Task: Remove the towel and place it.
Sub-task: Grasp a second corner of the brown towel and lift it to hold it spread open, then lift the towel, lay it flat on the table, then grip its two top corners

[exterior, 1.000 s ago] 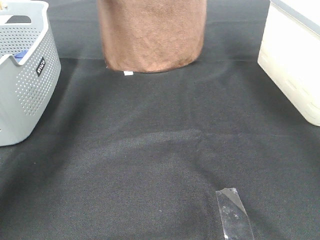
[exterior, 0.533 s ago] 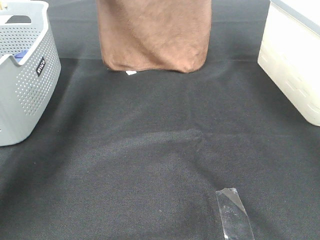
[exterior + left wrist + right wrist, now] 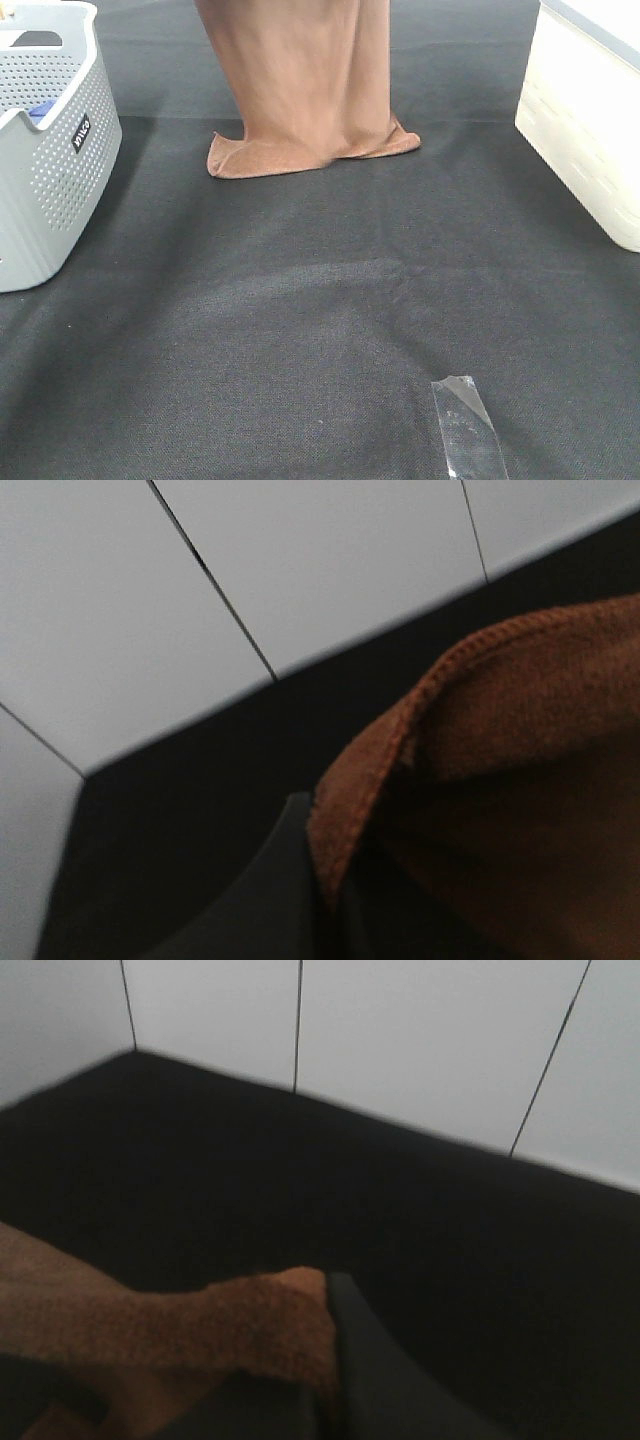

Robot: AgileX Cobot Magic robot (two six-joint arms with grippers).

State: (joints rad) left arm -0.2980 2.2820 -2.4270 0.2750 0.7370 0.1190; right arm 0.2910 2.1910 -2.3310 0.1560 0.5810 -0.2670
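The brown towel [image 3: 300, 90] hangs down from above the far middle of the table. Its bottom edge [image 3: 300, 155] rests folded on the black cloth. Both grippers are out of the exterior high view, above its top edge. In the left wrist view my left gripper [image 3: 335, 880] is shut on a hemmed corner of the towel [image 3: 500, 740], with one dark finger [image 3: 265, 890] showing beside the cloth. In the right wrist view my right gripper [image 3: 325, 1385] is shut on another corner of the towel [image 3: 190, 1330], next to a dark finger [image 3: 375, 1370].
A grey perforated basket [image 3: 55, 150] stands at the left edge of the table. A white bin [image 3: 590, 130] stands at the right. A strip of clear tape [image 3: 467, 428] lies on the black cloth [image 3: 320, 320] near the front.
The towel has come down: its lower edge, which hung just above the table, now lies folded on the cloth. The hanging part has drawn narrower.
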